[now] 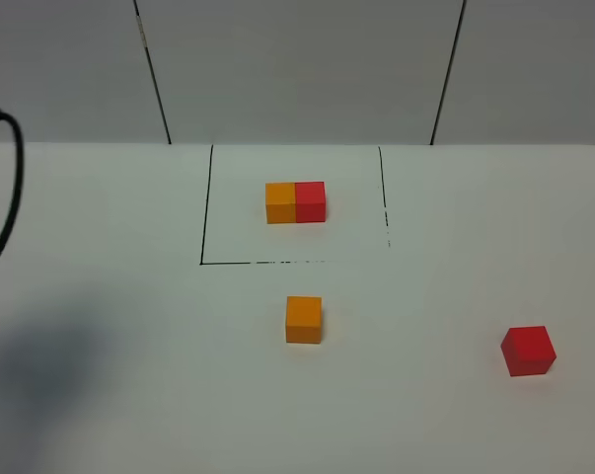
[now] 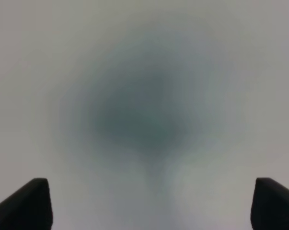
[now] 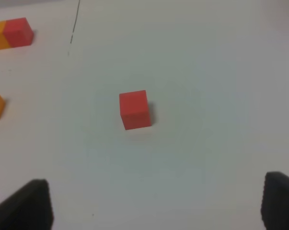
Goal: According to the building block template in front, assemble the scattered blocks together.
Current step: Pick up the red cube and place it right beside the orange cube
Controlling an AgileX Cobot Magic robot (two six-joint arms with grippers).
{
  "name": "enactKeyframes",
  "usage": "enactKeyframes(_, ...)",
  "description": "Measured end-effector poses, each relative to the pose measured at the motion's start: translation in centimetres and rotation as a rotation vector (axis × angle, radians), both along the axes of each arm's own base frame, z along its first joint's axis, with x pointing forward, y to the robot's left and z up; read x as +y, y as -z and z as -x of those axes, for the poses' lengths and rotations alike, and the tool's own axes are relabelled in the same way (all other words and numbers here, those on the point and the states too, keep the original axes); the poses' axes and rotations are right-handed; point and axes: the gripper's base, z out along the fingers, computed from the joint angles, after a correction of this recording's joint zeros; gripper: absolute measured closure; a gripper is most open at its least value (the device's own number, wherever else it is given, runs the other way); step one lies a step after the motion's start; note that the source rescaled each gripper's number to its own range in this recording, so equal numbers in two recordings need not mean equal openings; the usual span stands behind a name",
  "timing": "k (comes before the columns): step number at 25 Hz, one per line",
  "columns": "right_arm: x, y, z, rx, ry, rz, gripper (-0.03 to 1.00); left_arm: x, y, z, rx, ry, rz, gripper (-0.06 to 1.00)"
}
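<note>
We see the building block template [image 1: 296, 201] lying flat inside the black outline [image 1: 205, 212] at the far middle of the bench [image 1: 110, 227]. Its long axis runs side to side, orange half left, red half right. The orange cube [image 1: 303, 320] sits just outside the outline's near line, and the red cube [image 1: 528, 351] lies well apart to its right. The left fingers [image 2: 27, 206] and right fingers [image 3: 24, 206] stand wide apart, holding nothing.

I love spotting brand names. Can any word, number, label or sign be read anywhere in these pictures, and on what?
None. The joined orange-red pair, the loose orange cube and the loose red cube have plain faces. The white table bears only thin black lines, no writing. The left wrist view is blurred, nothing readable.
</note>
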Motion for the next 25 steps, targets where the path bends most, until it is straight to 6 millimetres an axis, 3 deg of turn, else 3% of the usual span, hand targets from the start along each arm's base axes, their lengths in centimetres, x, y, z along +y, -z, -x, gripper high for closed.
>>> enactKeyframes(6,0.0,0.0,0.0,0.0,0.0,0.0,0.23,1.1,-2.2,8.1,-0.191,-0.168,-0.021,0.2)
enactKeyframes(11,0.0,0.0,0.0,0.0,0.0,0.0,0.23,1.4,-2.2,13.4,-0.247,-0.231,-0.007,0.2)
enactKeyframes(16,0.0,0.0,0.0,0.0,0.0,0.0,0.23,1.1,0.1,16.9,-0.275,-0.227,0.034,0.2)
enactKeyframes(25,0.0,0.0,0.0,0.0,0.0,0.0,0.23,0.3,4.7,20.6,-0.34,-0.195,0.145,0.2)
